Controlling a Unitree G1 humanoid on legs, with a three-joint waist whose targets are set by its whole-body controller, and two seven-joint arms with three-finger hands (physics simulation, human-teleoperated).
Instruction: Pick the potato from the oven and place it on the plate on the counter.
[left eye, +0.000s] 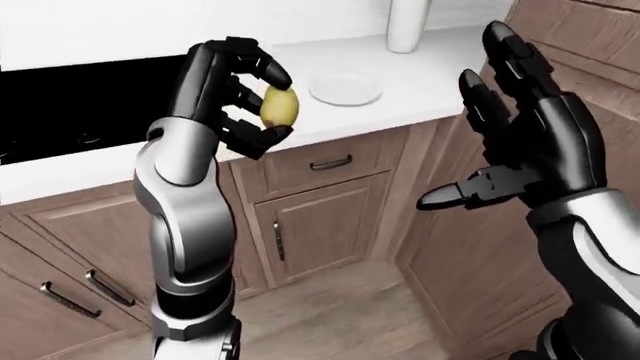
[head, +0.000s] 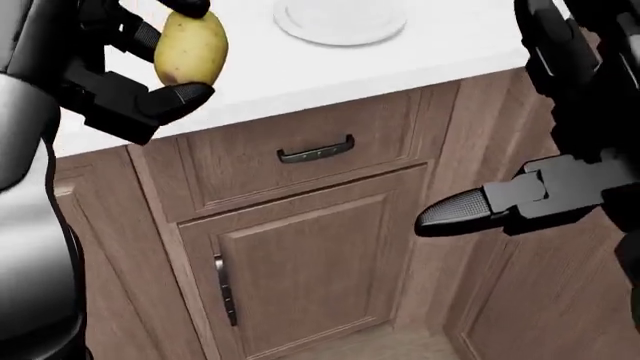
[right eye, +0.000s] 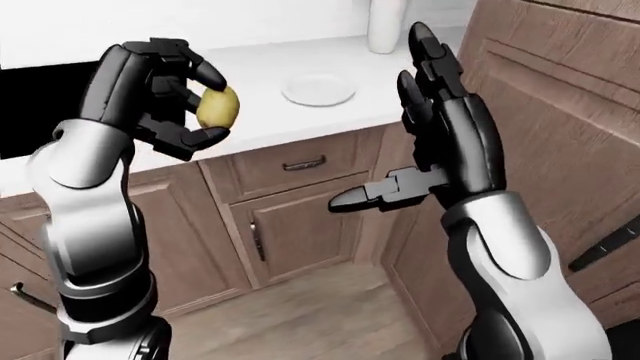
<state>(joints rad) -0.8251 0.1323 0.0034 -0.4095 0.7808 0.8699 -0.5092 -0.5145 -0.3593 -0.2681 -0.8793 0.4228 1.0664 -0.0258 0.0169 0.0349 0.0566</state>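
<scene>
Left of the plate, over the near edge of the white counter, the left hand holds the potato. The fingers are curled and pinch it from above and below — the potato stands roughly upright between them, clear of the counter surface. The plate lies flat and bare on the counter; a white cylindrical vessel stands just beyond it, toward the top of the left-eye view. The right hand is raised to the right of the plate, fingers spread, thumb pointing left, holding nothing.

Judged stage: carry phase; placement not yet done.

Hazards from this position:
- The grip covers only part of the potato. A fast sideways sweep toward the plate could let it roll out and drop to the floor by the drawer below the plate.
- Releasing from height could make the rounded potato roll off the shallow plate.
- Overshooting the plate risks striking the vessel beyond it.
</scene>
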